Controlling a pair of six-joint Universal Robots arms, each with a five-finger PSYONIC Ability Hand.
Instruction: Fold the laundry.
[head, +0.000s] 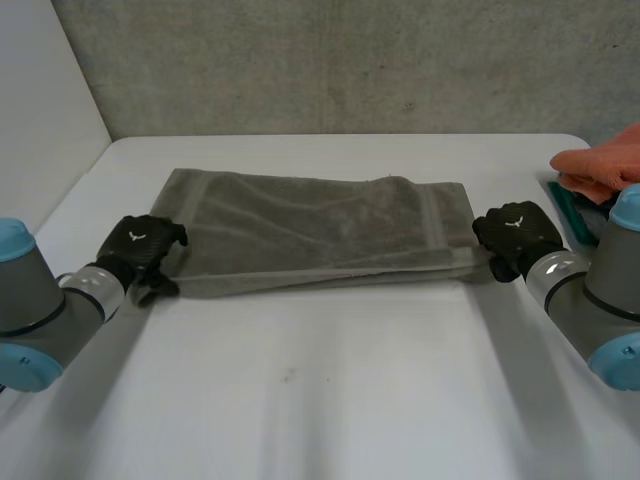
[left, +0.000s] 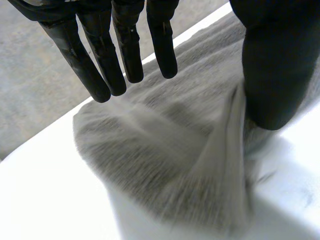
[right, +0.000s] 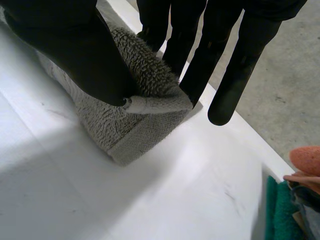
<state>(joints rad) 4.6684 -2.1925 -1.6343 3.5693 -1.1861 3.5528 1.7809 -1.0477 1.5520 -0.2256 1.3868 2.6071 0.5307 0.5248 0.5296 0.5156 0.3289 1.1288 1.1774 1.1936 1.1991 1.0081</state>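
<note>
One white table (head: 320, 400) carries everything. Grey towel (head: 310, 235) lies across its middle, folded lengthwise into a long band, layered edges toward the robot.

Left arm (head: 40, 300) and right arm (head: 600, 300) both reach in low from the near corners, one to each short end of the towel.

Left hand (head: 145, 245): at the towel's left end, palm over the cloth. Left wrist view: fingers (left: 125, 50) straight and spread, tips above the towel's far part, well apart from the thumb (left: 272, 70). The thumb tip sits against a raised fold at the near edge. The fingers are not curled and do not pinch the cloth; the hand is apart.

Right hand (head: 515, 235): at the towel's right end. Right wrist view: thumb (right: 75, 45) pressed onto the top of the near right corner, straight fingers (right: 200, 60) against its far side. The cloth bulges between them, so the hand is clamped on the corner. The layers of the fold show stacked under the thumb, which the head view does not resolve.

Orange cloth (head: 605, 165) lies at the table's right edge on a teal cloth (head: 570, 210), well apart from the towel. The right wrist view shows both past the fingertips.
</note>
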